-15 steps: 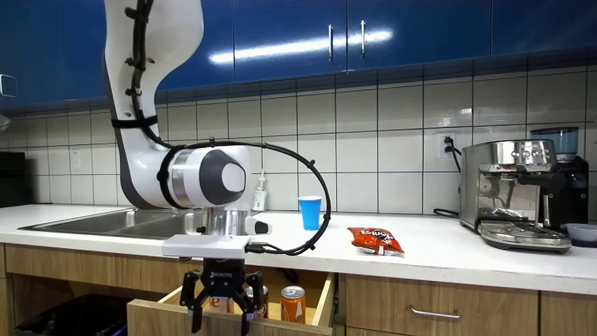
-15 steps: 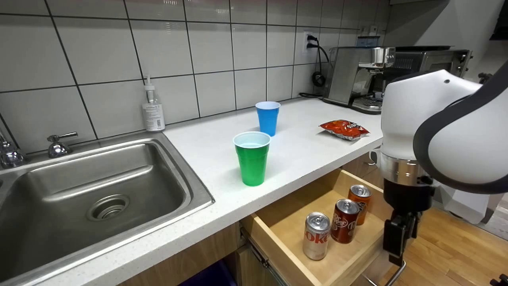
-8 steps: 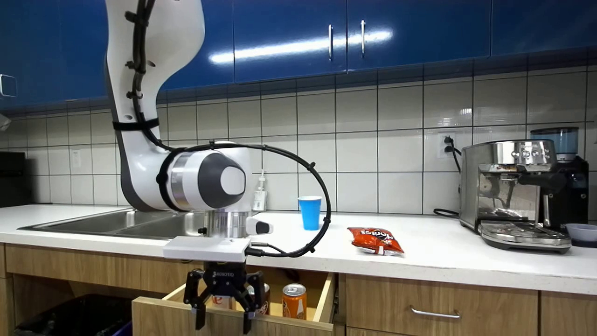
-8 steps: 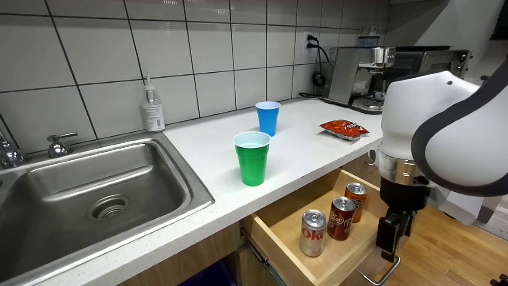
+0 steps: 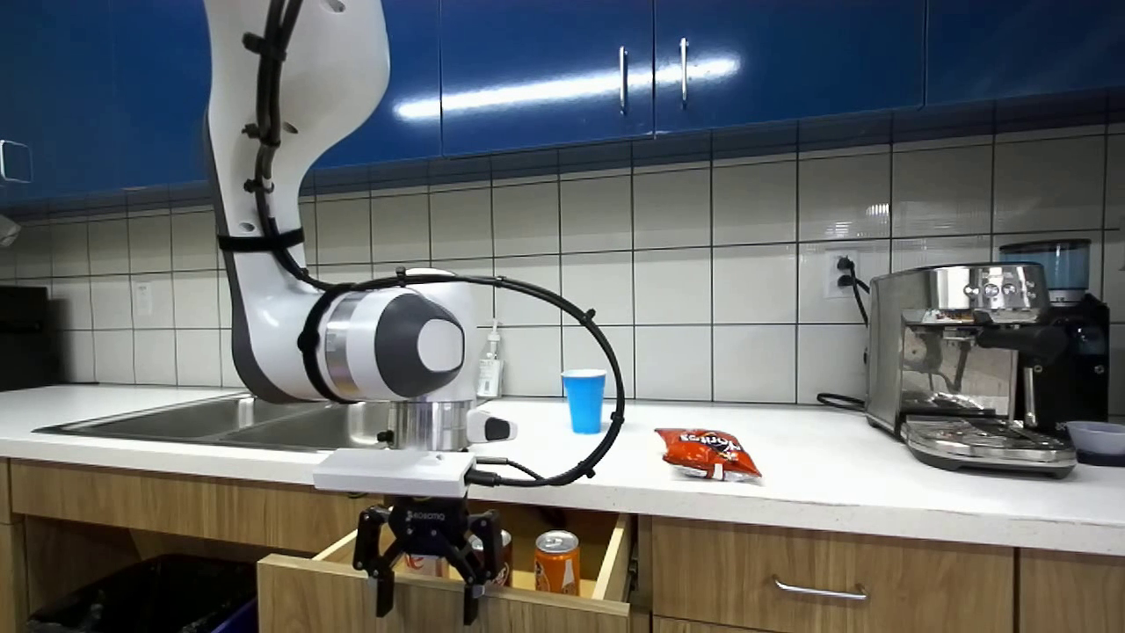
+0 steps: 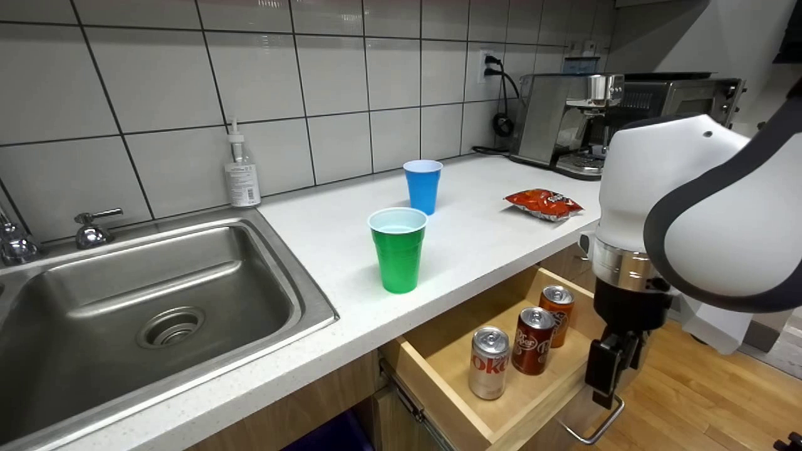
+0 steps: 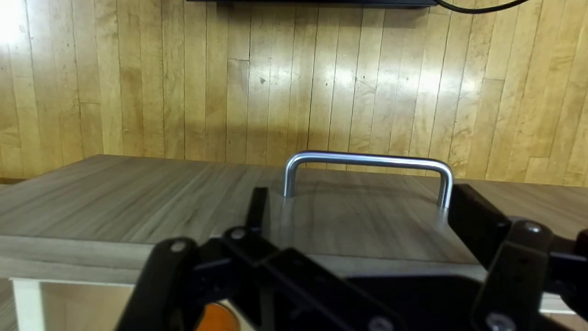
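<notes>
The drawer [image 6: 451,347] stands pulled out beneath the white counter [image 6: 476,244], and in an exterior view we see, upright inside it in a slanting row, a silver Coke can [image 6: 489,366], a dark red Dr Pepper can [image 6: 532,341] and an orange can [image 6: 557,316]. We find the gripper [image 5: 428,611] released, its two fingers spread wide apart and pointing down just outside the drawer's wooden front [image 5: 316,602]; whether they touch that face, we cannot tell. In the wrist view we see the metal handle [image 7: 367,159] between the fingers, with the plank floor [image 7: 138,92] beyond. Up on the counter we see a green cup [image 6: 400,260] near a blue cup [image 6: 423,191], with a red snack bag [image 6: 544,205] farther along toward the coffee machine [image 5: 958,352]. The sink [image 6: 156,254] lies on the opposite side of the cups, a pump bottle [image 6: 242,181] standing by its back corner. Higher up, we note blue cabinets [image 5: 545,53] above a tiled wall [image 5: 756,290].
</notes>
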`<state>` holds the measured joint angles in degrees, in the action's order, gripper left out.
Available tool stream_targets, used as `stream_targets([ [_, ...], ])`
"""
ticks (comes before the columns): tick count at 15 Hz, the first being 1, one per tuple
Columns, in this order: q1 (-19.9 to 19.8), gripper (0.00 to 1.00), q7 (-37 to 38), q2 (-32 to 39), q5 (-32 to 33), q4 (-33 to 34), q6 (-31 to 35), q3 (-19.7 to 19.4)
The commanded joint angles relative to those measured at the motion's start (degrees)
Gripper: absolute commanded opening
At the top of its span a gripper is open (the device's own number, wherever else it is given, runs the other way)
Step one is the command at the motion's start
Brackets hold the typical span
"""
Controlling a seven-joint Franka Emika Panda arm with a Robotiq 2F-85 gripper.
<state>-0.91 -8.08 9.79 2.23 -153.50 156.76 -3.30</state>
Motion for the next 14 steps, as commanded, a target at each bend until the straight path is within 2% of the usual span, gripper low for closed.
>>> stream_targets([
  [1, -1.39, 1.00, -1.61, 1.63, -0.68, 2.48, 0.62, 0.98],
  [14, -2.51, 1.00, -2.76, 4.12, -0.66, 7.45, -0.01, 1.05],
])
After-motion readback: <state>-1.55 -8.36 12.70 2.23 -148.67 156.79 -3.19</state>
